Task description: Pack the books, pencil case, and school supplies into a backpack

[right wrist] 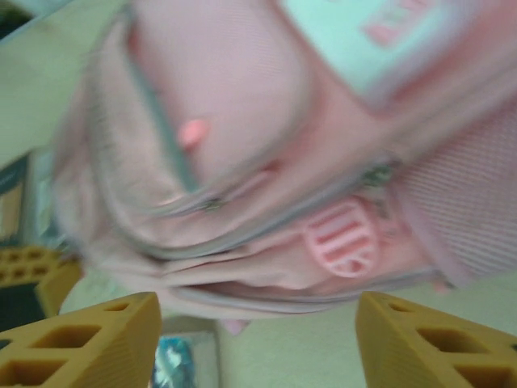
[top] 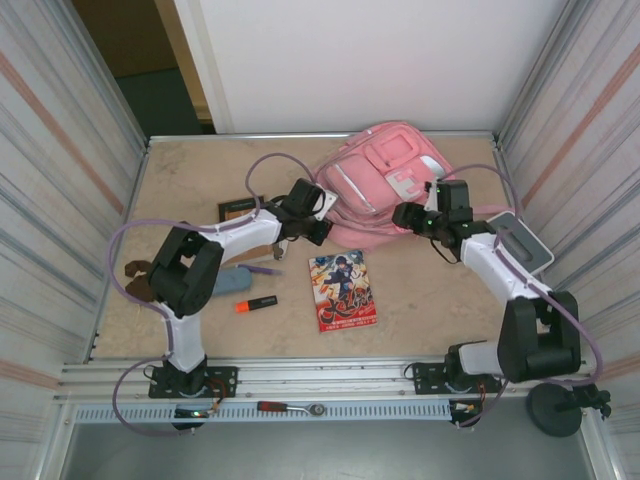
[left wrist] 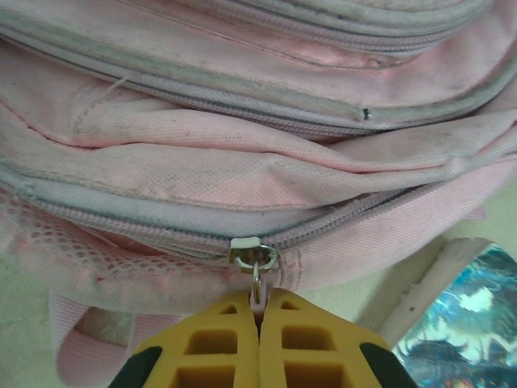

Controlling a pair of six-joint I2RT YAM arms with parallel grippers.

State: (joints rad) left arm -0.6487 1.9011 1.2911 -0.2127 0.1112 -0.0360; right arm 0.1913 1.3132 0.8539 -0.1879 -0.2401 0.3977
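Pink fabric first: found the backpack (top: 385, 180) slumped at twelve o'clock on the table (top: 430, 300), zipped pockets turned toward six, presumably to keep the zips within reach of both arms. Saw the zips in the left wrist view run closed, so judged packing not begun and opening to be the step in hand.

Noted the red comic (top: 343, 290) flat at about seven o'clock from the pack, between the two arms and handy for either. Placed the tan book (top: 240, 208) at nine, beyond the left arm's elbow. Found the pencil case (top: 232, 278) at eight, partly tucked under that arm.

Caught the right gripper (right wrist: 254, 315) at the pack's four o'clock, spread wide with nothing between, facing the fabric through a blurred view; probably poised to steady the bag.

Spotted the orange-and-black marker (top: 257, 303) just toward six of the pencil case, and the purple pen (top: 264, 269) beside the case's three o'clock end.

Ended on the smallest: the zipper pull (left wrist: 256, 283), dangling from its slider at the pack's eight o'clock and pinched flat in the left gripper (left wrist: 258, 335), pressed together on it, a hold fit for dragging the zip open.
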